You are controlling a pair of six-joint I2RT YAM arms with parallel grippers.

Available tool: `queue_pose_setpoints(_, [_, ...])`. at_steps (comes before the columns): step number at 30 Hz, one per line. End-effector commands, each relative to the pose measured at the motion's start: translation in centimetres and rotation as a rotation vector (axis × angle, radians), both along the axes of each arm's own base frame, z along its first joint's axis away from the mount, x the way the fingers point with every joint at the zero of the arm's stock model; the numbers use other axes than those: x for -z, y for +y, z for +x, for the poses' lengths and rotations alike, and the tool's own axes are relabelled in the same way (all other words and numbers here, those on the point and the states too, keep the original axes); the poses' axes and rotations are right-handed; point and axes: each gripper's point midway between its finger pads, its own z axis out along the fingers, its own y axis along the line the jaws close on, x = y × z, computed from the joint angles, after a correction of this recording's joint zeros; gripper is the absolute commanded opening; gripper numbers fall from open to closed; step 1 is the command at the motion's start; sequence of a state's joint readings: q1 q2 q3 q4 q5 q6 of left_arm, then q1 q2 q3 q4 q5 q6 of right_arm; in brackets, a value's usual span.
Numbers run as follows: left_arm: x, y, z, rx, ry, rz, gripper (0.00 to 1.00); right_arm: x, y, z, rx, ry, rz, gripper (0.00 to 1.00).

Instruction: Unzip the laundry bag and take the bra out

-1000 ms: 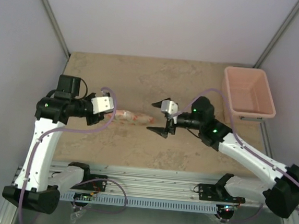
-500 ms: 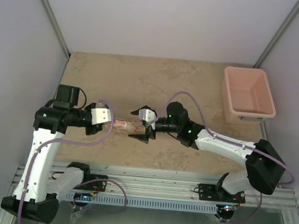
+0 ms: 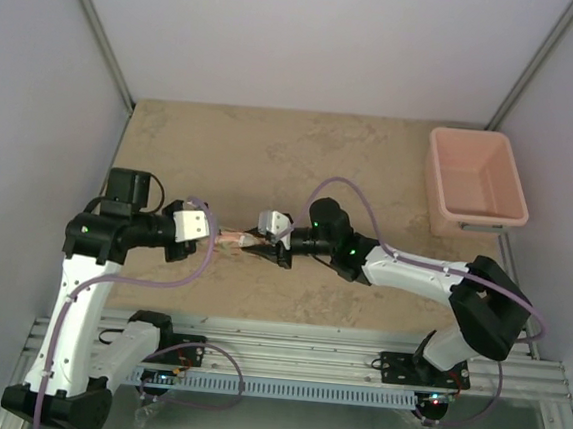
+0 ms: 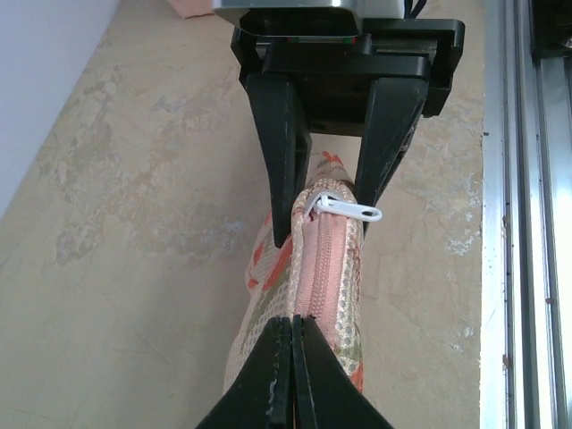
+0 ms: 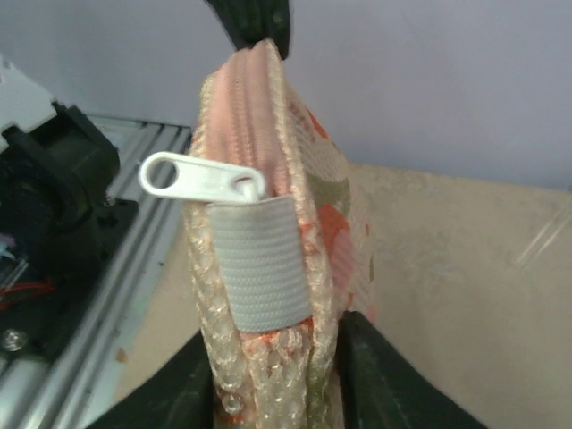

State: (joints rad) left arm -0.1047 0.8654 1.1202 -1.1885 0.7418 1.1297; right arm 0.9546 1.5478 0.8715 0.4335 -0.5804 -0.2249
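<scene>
Now the left gripper [image 4: 291, 357] is pinched tight on one end of the laundry bag [image 4: 326, 268], at the middle of the table [image 3: 371, 162]. The right gripper [image 4: 323, 223] straddles the other end, beside the white zip pull [image 5: 201, 181] — whether it squeezes, I cannot tell.

Mottled beige table [image 3: 371, 162], pale walls [image 3: 312, 36]

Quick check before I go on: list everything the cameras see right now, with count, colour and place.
laundry bag: 1, pink-cream with orange print, mid-table, between the grippers
zip pull: 1, white, at the bag's right-gripper end
bra: none in view
tub: 1, pink, table's far right corner
table: 1, tan
left gripper: 1, black, shut on the bag's near end
right gripper: 1, black, closing on the other end
</scene>
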Motion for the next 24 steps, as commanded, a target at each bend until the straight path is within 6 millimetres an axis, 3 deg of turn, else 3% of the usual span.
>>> queue_pose_setpoints(1, [-0.7, -0.4, 0.1, -0.005, -0.016, -0.04, 0.0, -0.2, -0.1, 0.2, 0.02, -0.008, -0.007, 0.2])
queue_pose_setpoints(3, [-1.2, -0.4, 0.8, -0.054, -0.012, -0.076, 0.0, -0.4, -0.5, 1.2, 0.087, -0.024, -0.024, 0.04])
queue_pose_setpoints(4, [-1.8, -0.4, 1.5, -0.124, 0.014, -0.128, 0.1, -0.6, -0.8, 2.0, 0.137, -0.032, -0.038, 0.01])
queue_pose_setpoints(5, [-2.6, -0.2, 2.3, -0.194, 0.016, -0.18, 0.39, -0.3, -1.2, 2.9, 0.196, -0.025, -0.073, 0.01])
queue_pose_setpoints(6, [-3.3, -0.1, 3.0, -0.253, 0.009, -0.229, 0.62, -0.3, -1.5, 3.9, 0.263, -0.027, -0.102, 0.01])
queue_pose_setpoints(8, [-5.3, 0.1, 3.7, -0.318, -0.034, -0.322, 0.73, -0.5, -2.5, 5.9, 0.406, -0.051, -0.155, 0.01])
queue_pose_setpoints(11, [-9.2, 0.3, 3.1, -0.374, -0.075, -0.489, 0.74, -1.2, -4.3, 8.1, 0.631, -0.095, -0.214, 0.0])
queue_pose_setpoints(13, [-10.8, 0.4, 2.4, -0.409, -0.052, -0.595, 0.65, -1.9, -5.2, 9.0, 0.746, -0.088, -0.235, 0.0])
queue_pose_setpoints(14, [-10.6, 0.3, 2.1, -0.413, -0.018, -0.619, 0.58, -2.5, -5.5, 9.2, 0.785, -0.07, -0.226, 0.0])
queue_pose_setpoints(16, [-8.4, -0.1, 2.0, -0.42, 0.088, -0.602, 0.51, -3.2, -6.0, 9.1, 0.834, -0.073, -0.222, 0.0])
queue_pose_setpoints(19, [-5.8, -0.4, 2.5, -0.452, 0.247, -0.575, 0.51, -4.9, -6.0, 8.8, 0.879, -0.111, -0.193, 0.0])
queue_pose_setpoints(24, [-7.7, -2.5, 3.0, -0.425, 0.579, -0.769, 0.52, -7.7, -6.1, 8.8, 0.909, -0.14, -0.119, 0.0])
